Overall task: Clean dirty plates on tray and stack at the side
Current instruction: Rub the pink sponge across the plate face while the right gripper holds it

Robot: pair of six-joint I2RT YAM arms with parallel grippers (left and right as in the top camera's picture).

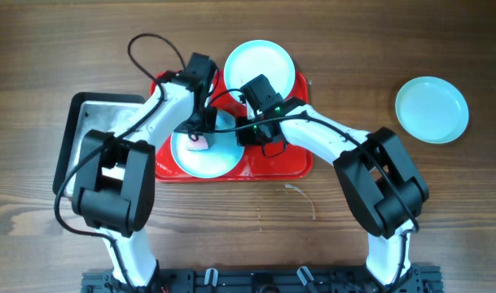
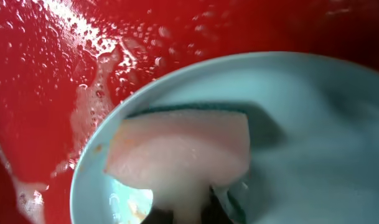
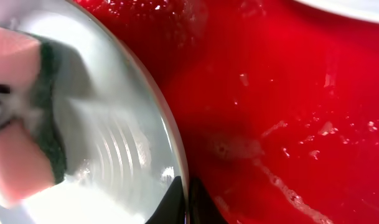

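Left hand (image 2: 190,213) pinches a soapy sponge (image 2: 183,149) on a plate (image 2: 313,124) in the wet red tray (image 2: 40,74); right hand (image 3: 187,202) nips its rim. Suds could let the plate slip free under scrubbing.

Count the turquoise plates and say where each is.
3. Near plate: on the red tray, under the arms. Far plate: at the tray's far edge. Side plate: on the table, to the right. Arms may hide more.
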